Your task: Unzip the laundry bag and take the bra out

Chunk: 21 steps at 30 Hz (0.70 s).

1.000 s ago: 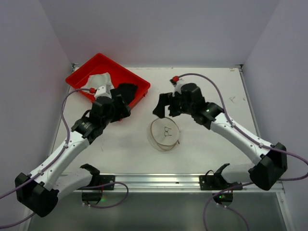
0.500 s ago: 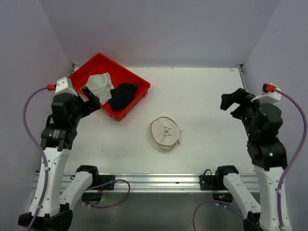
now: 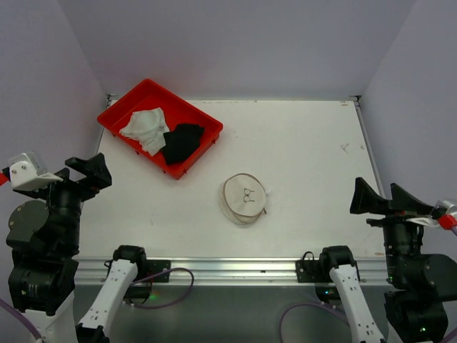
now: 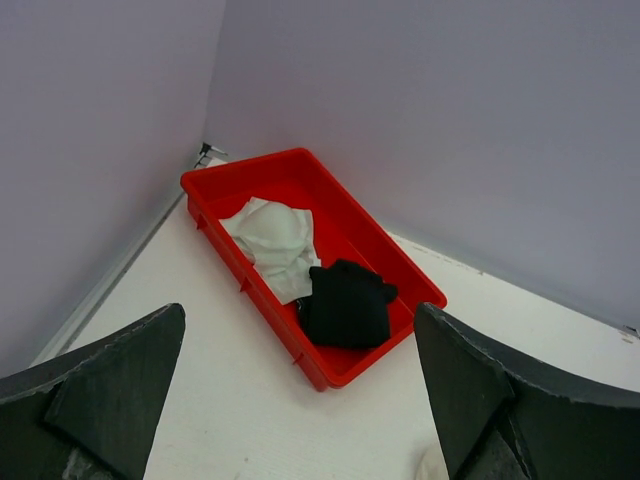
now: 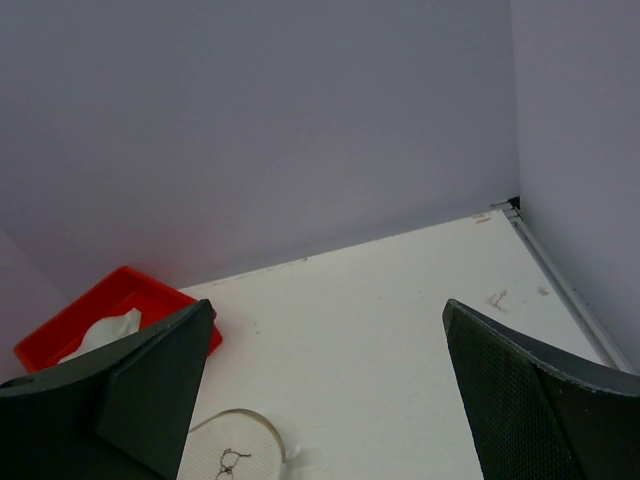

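Right of the red rectangular plastic tray [image 3: 146,85], nearer the arms, the white round collapsible mesh laundry bag [image 3: 245,199] lies flat on the white tabletop [image 3: 314,150]. It is probably light, soft and springy-rimmed, so pinch the small edge tab. Left gripper [image 3: 89,175] and right gripper [image 3: 382,200] gape wide, empty.
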Each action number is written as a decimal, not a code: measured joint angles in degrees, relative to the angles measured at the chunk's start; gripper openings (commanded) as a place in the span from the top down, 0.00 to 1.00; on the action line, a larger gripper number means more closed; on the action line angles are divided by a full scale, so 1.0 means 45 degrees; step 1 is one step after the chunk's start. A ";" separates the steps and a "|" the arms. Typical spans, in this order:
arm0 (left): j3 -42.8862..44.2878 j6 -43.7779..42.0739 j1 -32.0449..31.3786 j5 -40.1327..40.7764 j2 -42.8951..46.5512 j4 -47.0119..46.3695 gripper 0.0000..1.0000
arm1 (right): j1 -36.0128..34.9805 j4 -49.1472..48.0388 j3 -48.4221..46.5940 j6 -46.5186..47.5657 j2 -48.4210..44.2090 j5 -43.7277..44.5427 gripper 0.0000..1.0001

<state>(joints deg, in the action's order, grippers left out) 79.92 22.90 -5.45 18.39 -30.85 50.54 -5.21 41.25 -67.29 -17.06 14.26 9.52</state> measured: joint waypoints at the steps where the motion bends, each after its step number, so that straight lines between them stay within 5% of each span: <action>1: 0.0010 0.0005 -0.0117 0.0141 0.0214 0.0078 0.00 | -0.0068 -0.0005 0.0010 0.0049 -0.0219 -0.0024 0.01; 21: -0.0641 0.0457 -0.1549 0.1350 0.1496 0.0913 0.00 | -0.0787 -0.0015 0.0330 0.0578 -0.1370 0.0029 0.01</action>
<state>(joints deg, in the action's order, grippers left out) 77.03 24.95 -12.43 24.47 -24.12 54.65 -8.75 41.19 -65.80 -14.46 8.10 9.65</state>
